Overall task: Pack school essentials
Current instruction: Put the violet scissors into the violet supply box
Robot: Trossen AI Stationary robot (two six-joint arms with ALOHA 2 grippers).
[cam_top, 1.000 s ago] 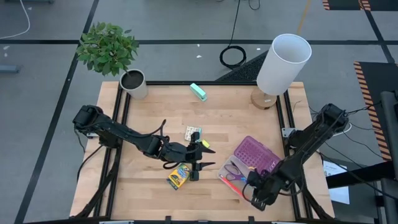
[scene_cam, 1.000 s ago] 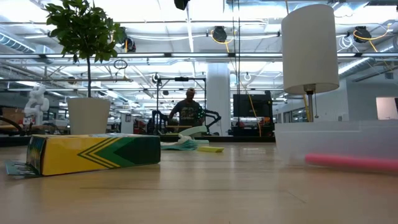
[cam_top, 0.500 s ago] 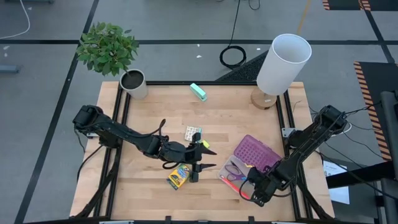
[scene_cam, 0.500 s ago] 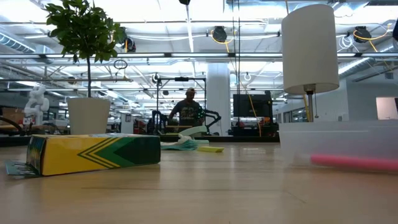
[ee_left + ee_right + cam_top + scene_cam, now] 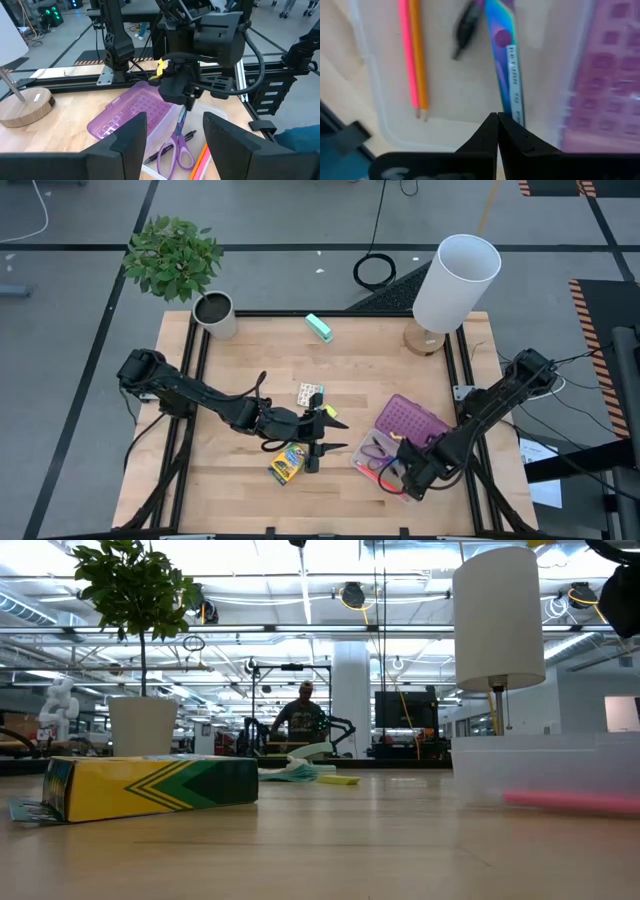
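Right tool (image 5: 408, 476) over the clear case; left tool (image 5: 318, 442) parked mid-tabletop.

Your right tool's fingers (image 5: 492, 131) are clenched on the blade tip of the purple-handled scissors (image 5: 506, 75), above the red pen (image 5: 406, 55) and orange pencil (image 5: 418, 55) lying in the case (image 5: 212, 112). Your left tool is released beside the green-yellow crayon box (image 5: 285, 466).

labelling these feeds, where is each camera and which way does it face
High: above, looking down; both arms, left gripper, right gripper over the clear box.
Low: table height, level; crayon box.
Left wrist: own fingers, facing scissors.
Right wrist: own shut fingers, looking into the box.
Both wrists share scissors and orange pencil.
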